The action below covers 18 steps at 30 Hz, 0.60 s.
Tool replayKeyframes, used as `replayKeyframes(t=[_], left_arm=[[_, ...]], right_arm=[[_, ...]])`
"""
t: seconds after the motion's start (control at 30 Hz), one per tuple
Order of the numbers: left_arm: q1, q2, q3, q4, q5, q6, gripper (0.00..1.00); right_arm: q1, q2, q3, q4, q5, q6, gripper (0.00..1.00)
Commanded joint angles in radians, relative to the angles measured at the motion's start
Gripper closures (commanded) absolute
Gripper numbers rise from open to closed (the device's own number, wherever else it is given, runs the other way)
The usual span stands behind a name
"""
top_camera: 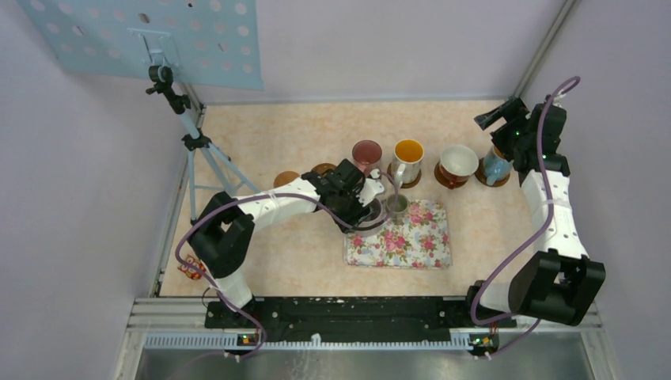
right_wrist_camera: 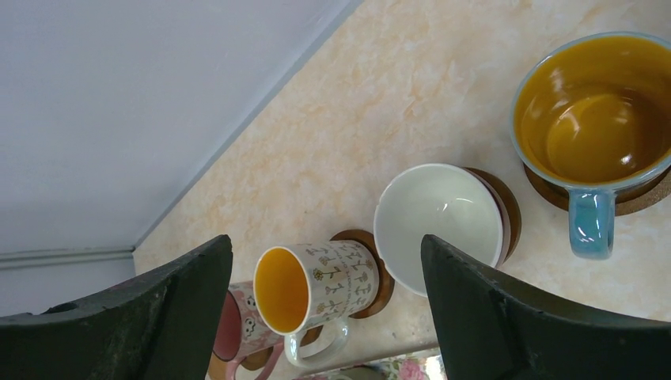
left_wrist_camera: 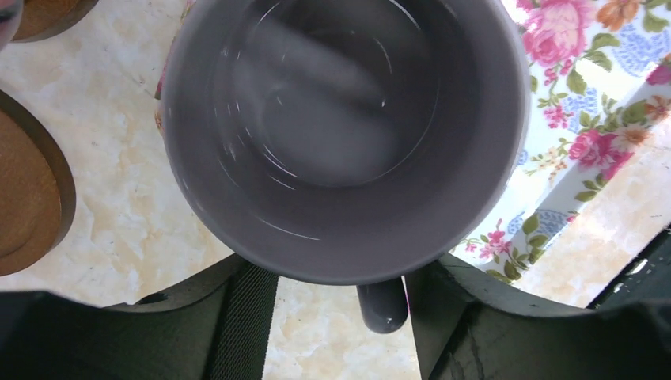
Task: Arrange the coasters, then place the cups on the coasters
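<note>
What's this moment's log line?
left pincer: at lavender cup, floral tray corner, grip unclear | right pincer: open, empty | on coasters: pink, white-orange, wide white, light blue cups | bare coasters: two

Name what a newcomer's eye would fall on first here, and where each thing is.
The lavender mug fills the left wrist view, sitting at the edge of the floral tray ahead of the left tool. Beyond it, a pink mug, an orange-lined white mug, a wide white mug and a light blue mug stand in a row on coasters.

Four cups (top_camera: pixel 409 158) on coasters (top_camera: pixel 452 183); two coasters bare; lavender cup (left_wrist_camera: pixel 340 142) upright.
</note>
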Motion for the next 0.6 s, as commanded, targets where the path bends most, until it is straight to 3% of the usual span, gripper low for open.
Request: replayKeyframes(t=[0.0,0.23,0.57], left_arm=[[0.001,0.019,0.032,0.032,-0.03,-0.007,0.39],[0.015,0.024,0.041,0.019,-0.012,-0.004,0.54],[0.026,-0.052,0.034,0.008,0.077,0.029,0.86]], right_arm=[[-0.011,-0.039,0.014,0.007,0.021,-0.003,0.13],[-0.012,-0.037,0.008,0.013,0.024,0.002,0.13],[-0.011,-0.034,0.0,0.026,0.02,0.005,0.14]])
